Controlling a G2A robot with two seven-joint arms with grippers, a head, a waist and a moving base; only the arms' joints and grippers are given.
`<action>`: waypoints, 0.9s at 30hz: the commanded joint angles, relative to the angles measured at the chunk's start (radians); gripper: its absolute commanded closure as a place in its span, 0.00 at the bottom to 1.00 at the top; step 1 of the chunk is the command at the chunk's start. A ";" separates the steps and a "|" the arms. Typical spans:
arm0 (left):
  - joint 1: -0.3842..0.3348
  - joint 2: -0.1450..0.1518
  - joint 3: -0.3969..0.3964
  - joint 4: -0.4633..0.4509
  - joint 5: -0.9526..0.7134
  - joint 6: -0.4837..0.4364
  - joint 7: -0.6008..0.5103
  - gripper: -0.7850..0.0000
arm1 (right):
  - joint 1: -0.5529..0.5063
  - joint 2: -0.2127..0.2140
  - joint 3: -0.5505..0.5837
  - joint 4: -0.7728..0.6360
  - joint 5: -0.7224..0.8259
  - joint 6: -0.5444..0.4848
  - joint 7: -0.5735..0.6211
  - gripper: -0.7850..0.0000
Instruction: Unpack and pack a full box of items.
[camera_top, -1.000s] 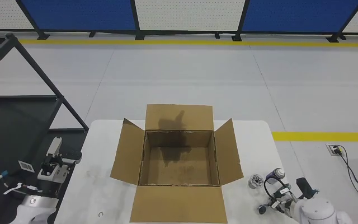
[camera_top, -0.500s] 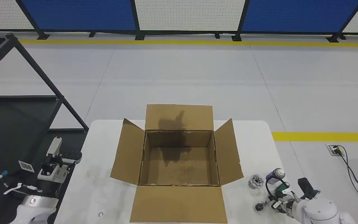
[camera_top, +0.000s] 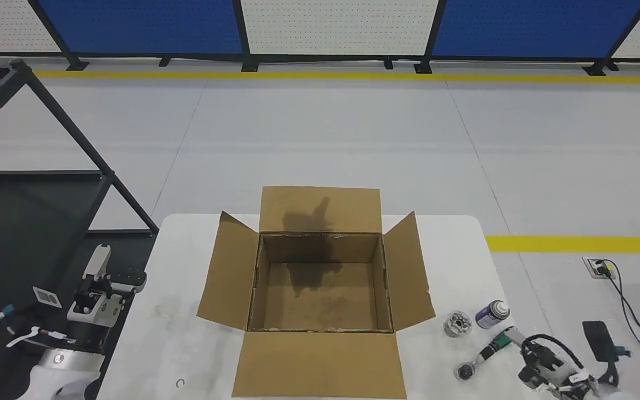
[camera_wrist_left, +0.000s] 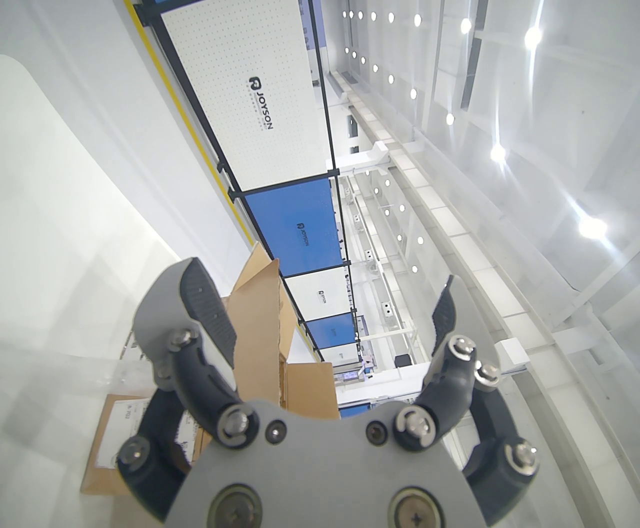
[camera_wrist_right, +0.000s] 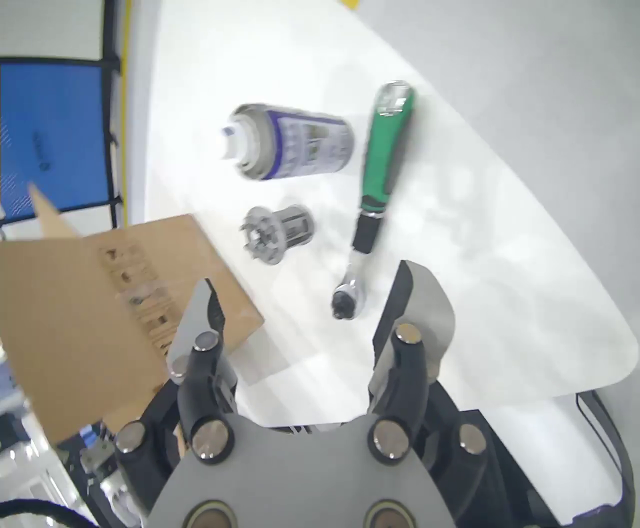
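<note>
The open cardboard box (camera_top: 320, 372) stands in the middle of the white table (camera_top: 180, 340), and its inside looks bare. To the right of it lie a ratchet wrench (camera_top: 481, 357) with a green handle (camera_wrist_right: 382, 145), a purple-and-white spray can (camera_top: 492, 314) (camera_wrist_right: 295, 145) and a small grey ribbed cylinder (camera_top: 458, 323) (camera_wrist_right: 277, 240). My right gripper (camera_wrist_right: 311, 287) is open with nothing between its fingers, just back from the ratchet's head. My left gripper (camera_wrist_left: 324, 287) is open too, tilted upward, with the box (camera_wrist_left: 265, 320) beyond it.
The right arm (camera_top: 555, 378) sits at the table's front right corner. The left arm (camera_top: 92, 290) is beyond the table's left edge, above a dark frame (camera_top: 60, 130). Box flaps (camera_top: 408, 270) stick out on all sides. Bare tabletop lies left of the box.
My right arm has drawn back toward the front right corner, away from the items. The ratchet wrench, earlier under the gripper, now lies uncovered on the table.
</note>
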 joint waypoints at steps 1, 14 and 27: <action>0.000 0.000 0.000 0.000 0.000 0.000 0.000 0.00 | -0.041 -0.003 0.020 -0.043 0.052 -0.067 -0.030 0.00; 0.000 0.000 0.000 0.000 0.000 0.000 0.000 0.00 | -0.065 -0.003 0.026 -0.068 0.070 -0.110 -0.036 0.00; 0.000 0.000 0.000 0.000 0.000 0.000 0.000 0.00 | -0.072 0.001 -0.012 -0.076 -0.002 -0.096 -0.053 0.00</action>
